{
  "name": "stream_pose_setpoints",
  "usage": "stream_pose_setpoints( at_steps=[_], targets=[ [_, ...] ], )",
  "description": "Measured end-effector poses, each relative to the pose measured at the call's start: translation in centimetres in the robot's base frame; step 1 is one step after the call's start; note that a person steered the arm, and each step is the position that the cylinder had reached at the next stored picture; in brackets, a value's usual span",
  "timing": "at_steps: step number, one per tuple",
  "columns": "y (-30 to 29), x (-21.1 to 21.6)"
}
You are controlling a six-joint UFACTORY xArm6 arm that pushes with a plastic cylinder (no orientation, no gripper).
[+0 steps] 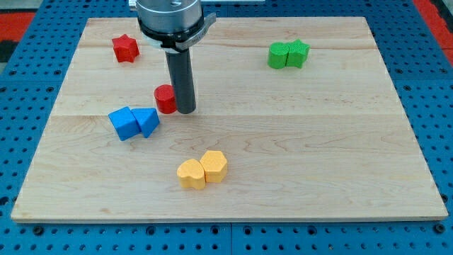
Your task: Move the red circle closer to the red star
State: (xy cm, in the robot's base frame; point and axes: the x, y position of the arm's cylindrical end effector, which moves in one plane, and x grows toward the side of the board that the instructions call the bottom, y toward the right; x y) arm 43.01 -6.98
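Figure. Pushing stage, seen from the single camera. The landmark is the red circle, lying on the wooden counter left of centre. The arm carries no pincer, so there is nothing to report as open or closed; it ends in a dark rod whose tip rests on the counter just beside the red circle, on its right in the view, apparently touching or very nearly so. The red star lies up and to the left of the red circle, well apart from it, near the counter's top-left corner.

Other blocks, all placed from the red circle: two blue blocks, touching one another, sit just below and to its left; two yellow blocks, also touching, lie further below and slightly right; two green blocks, side by side, lie far to the upper right.

Judgement on the step in hand: the tip stands on the circle's right, whereas the star lies up-left. A straight leftward push would likely send the circle past the blue pair. The cleaner course is to bring the tip round to the circle's lower-right side, then push along the line toward the star, keeping contact centred so the round block does not slip off sideways.
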Motion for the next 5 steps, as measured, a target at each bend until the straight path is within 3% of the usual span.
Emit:
stream_pose_setpoints(
  at_steps=[2,5],
  targets=[
    [-2.4,-1.6],
    [-12.3,-7.8]
  ],
)
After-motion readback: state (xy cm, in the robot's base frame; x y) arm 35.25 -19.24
